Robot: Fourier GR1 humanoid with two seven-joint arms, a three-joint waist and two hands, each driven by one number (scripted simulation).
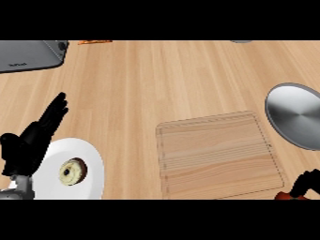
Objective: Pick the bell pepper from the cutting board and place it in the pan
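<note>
Right hand (pixel 313 183), just right of the cutting board (pixel 217 152), has its fingers curled round something red, likely the bell pepper (pixel 285 196). It is off the board but not yet in the pan (pixel 302 123) beyond.

The bare wooden cutting board (pixel 219 156) lay flat. The empty grey pan (pixel 302 116) sat just beside its far right corner. A red bell pepper (pixel 285 196) showed off its near right corner.
</note>
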